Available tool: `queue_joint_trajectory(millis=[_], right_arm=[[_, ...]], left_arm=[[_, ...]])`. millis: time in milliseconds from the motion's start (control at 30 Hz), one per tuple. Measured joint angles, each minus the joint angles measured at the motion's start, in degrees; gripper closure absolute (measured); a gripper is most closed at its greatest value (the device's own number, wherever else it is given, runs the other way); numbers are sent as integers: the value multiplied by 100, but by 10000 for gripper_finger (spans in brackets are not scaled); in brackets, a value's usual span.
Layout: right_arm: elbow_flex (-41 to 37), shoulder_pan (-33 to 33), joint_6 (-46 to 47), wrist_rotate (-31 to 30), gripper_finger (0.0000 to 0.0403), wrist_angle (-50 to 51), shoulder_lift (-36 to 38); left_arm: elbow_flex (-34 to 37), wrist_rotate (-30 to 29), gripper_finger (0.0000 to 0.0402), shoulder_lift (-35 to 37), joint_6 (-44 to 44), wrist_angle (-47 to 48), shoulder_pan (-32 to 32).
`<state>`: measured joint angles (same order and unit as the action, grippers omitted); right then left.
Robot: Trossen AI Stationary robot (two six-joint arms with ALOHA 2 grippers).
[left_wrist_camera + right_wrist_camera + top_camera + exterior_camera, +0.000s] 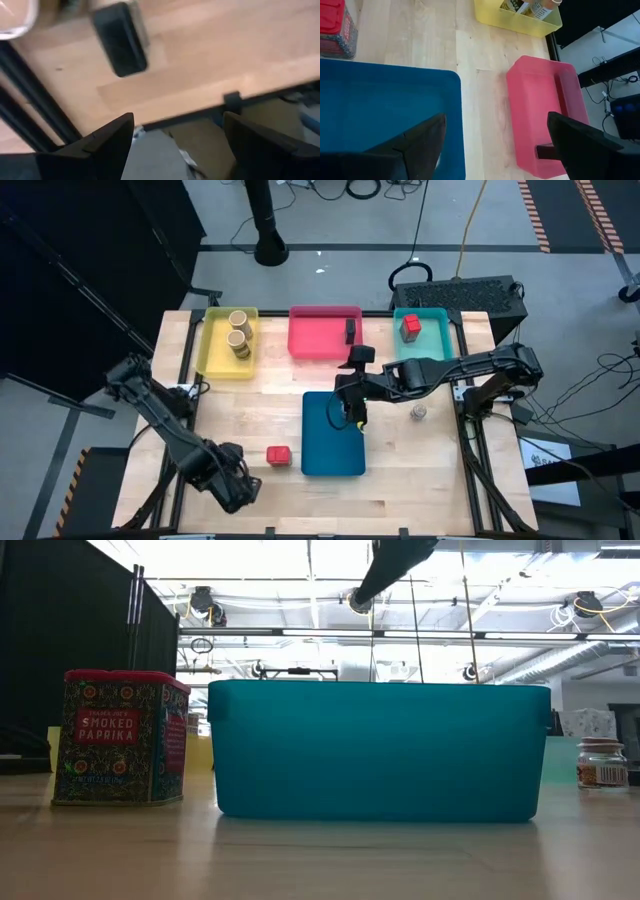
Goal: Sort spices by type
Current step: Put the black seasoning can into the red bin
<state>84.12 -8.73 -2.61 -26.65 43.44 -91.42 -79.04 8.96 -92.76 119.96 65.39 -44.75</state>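
My right gripper [352,418] [495,120] hangs open and empty over the far right part of the blue tray [325,442] [380,110]. My left gripper [243,492] [178,117] moves open and empty above the table's near left edge. A red paprika box [278,455] [120,740] [335,25] stands on the table left of the blue tray. A small grey jar [418,412] [600,765] stands on the table to its right. Two tan jars [238,330] [535,7] sit in the yellow tray [215,350], a dark box [351,331] [545,150] in the pink tray [315,340], and a red box [409,327] in the teal tray [435,340].
The three far trays stand side by side along the table's far edge. Bare wood lies between them and the blue tray, and along the near edge. A black case [470,292] sits behind the teal tray. The right arm [450,370] reaches in from the right edge.
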Motion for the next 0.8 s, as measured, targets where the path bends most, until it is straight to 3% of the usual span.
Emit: queue_joint_trajectory(millis=[233, 500, 800], right_arm=[[0, 0, 28, 0, 74, 11, 0], [0, 0, 151, 1, 74, 16, 0], [0, 0, 223, 61, 74, 17, 0]], left_arm=[[-91, -642, 91, -134, 568, 423, -342], [30, -725, 91, -136, 578, 905, -365], [464, -749, 91, -135, 562, 509, -365]])
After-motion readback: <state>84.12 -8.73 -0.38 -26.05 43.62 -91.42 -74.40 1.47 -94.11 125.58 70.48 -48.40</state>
